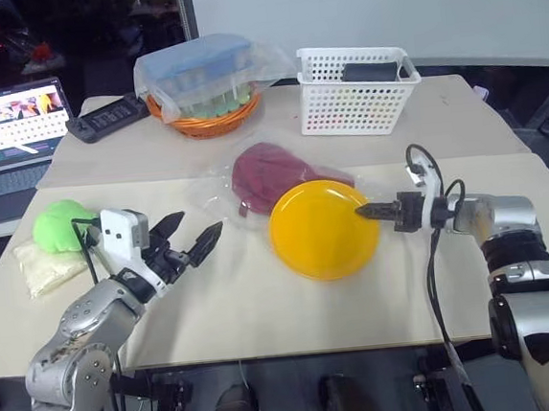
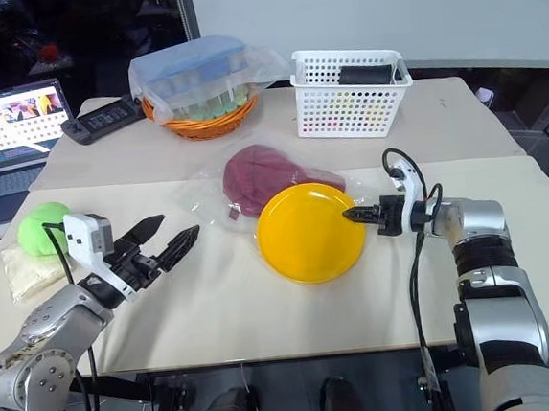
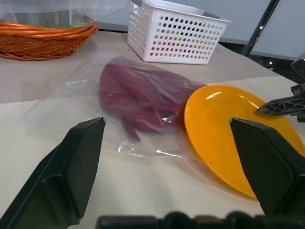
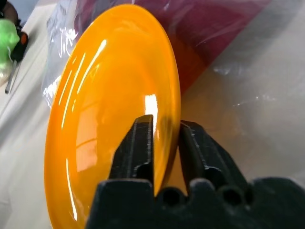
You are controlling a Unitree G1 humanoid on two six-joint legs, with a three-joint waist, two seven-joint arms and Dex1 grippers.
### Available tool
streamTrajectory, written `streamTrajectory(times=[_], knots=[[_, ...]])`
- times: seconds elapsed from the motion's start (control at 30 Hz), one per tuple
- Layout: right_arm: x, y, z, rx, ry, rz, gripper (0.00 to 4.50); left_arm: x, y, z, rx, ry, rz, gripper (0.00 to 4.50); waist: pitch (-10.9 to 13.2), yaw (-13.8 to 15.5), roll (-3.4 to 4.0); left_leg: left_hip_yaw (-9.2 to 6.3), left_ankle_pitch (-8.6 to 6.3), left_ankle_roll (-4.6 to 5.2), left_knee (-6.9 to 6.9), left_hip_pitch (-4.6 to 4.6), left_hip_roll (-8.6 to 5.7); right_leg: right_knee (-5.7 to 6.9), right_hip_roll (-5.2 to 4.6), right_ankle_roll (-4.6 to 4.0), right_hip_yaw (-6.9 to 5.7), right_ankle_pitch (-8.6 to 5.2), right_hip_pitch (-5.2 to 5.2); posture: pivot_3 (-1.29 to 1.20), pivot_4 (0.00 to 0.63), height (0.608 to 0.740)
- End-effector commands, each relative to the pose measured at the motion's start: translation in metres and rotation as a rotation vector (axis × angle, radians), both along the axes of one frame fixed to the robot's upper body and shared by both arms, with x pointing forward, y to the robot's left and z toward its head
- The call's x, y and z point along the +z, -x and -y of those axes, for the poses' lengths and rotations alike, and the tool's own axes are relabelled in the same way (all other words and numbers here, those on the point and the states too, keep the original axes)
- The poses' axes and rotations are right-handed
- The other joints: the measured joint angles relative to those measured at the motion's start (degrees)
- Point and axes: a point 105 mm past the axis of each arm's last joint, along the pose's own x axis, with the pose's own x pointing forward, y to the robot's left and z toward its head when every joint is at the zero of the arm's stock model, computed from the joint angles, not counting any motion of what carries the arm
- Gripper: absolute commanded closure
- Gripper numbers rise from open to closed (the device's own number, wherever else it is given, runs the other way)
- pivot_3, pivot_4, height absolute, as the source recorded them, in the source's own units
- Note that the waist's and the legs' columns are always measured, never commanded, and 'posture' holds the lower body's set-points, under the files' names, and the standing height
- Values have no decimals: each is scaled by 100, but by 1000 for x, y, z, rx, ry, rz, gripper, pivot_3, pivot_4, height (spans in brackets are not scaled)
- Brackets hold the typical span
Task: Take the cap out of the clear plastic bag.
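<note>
The maroon cap (image 1: 267,172) lies flat inside the clear plastic bag (image 1: 217,186) at the table's middle. A yellow plate (image 1: 323,228) rests against the cap's near right side, over part of the bag. My right gripper (image 1: 366,211) is closing on the plate's right rim; in the right wrist view its fingers (image 4: 138,143) stand on both sides of the rim. My left gripper (image 1: 203,221) hovers open to the left of the bag with nothing in it, and its wrist view looks at the cap (image 3: 138,95) and the plate (image 3: 224,129).
A white perforated basket (image 1: 356,88) and an orange basket (image 1: 205,120) holding a blue box under plastic stand at the back. A bright green soft lump (image 1: 60,224) sits on a pale pad at the left. A laptop (image 1: 12,123) stands at the far left.
</note>
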Motion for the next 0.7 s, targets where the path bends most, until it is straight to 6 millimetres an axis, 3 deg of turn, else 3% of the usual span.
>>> streamTrajectory(times=[0.03,0.13,0.33,0.4,0.5,0.57,0.7], knots=[[17,2,-3,28,-43,53,3641,7,-1,1,-8,-15,39,0,0,-2,0,0,0,0,0,0,0,0,1,0,0,0,0,0,150,730],[16,2,-3,22,-40,49,4407,7,-1,2,-10,-17,38,0,0,-3,0,0,0,0,0,0,0,0,1,0,0,0,0,0,150,730],[21,0,4,-16,-28,64,4467,5,0,4,-17,-15,31,0,0,4,0,0,0,0,0,0,0,0,0,0,0,0,0,0,150,730],[36,-6,14,-67,-61,103,4467,4,0,4,-15,-15,28,0,0,5,0,0,0,0,0,0,0,0,0,0,0,0,0,0,150,730],[55,-20,40,-217,-72,169,4467,3,1,4,-14,-15,26,0,0,4,0,0,0,0,0,0,-1,0,-1,0,0,0,0,0,150,730],[67,-34,69,-417,-70,214,4467,3,1,4,-14,-14,25,0,1,3,0,1,0,0,0,-2,-2,-1,-2,-1,0,0,-2,0,150,730],[83,-39,149,-940,-135,235,4467,2,1,6,-15,-12,21,0,2,26,-2,0,0,0,-1,-4,-4,-4,-3,-13,0,-7,-2,0,150,730]])
